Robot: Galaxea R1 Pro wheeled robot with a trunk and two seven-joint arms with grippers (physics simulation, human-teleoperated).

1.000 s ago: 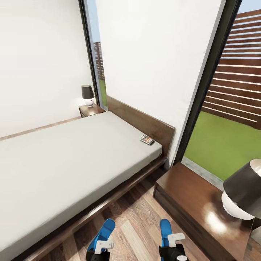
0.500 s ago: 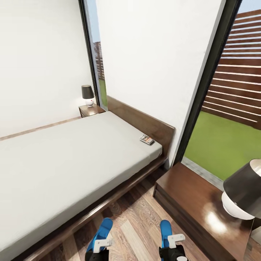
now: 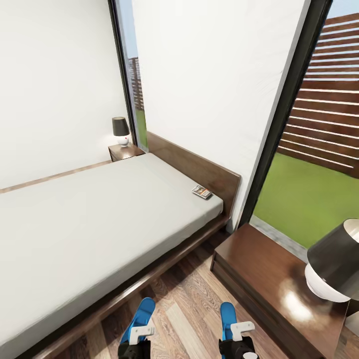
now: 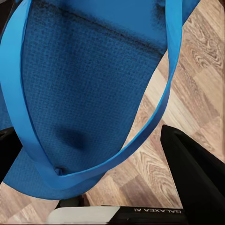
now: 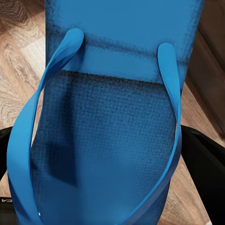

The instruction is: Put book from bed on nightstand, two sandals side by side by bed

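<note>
- The left gripper sits low at the head view's lower edge, its black fingers pointing forward over the floor, clamped on the left sandal.
- In the left wrist view that same sandal lies between black fingers, one dark pad on each side of the toe end — the sole hangs above the floorboards rather than lying on them.
- The right gripper is held level with the left one and somewhat apart from it, closed on the right sandal, which points forward.
- In the right wrist view the right sandal spans the space between two black fingers, its strap ends sunk into the sole near the far end.
- Both sandals are bright blue, flat and elongated, with a finely woven-looking footbed and smooth, glossy Y-shaped straps.
- The floor beneath is light brown wood plank with a strong grain.
- The bed runs to the left of the grippers — dark brown frame and headboard, plain pale matte mattress.
- The book, small and thin with orange and black print, lies on the mattress corner near the headboard.
- The near nightstand, glossy dark wood, stands right of the grippers and carries a lamp with a dark shade.
- The far nightstand stands beyond the bed with its own small lamp.
</note>
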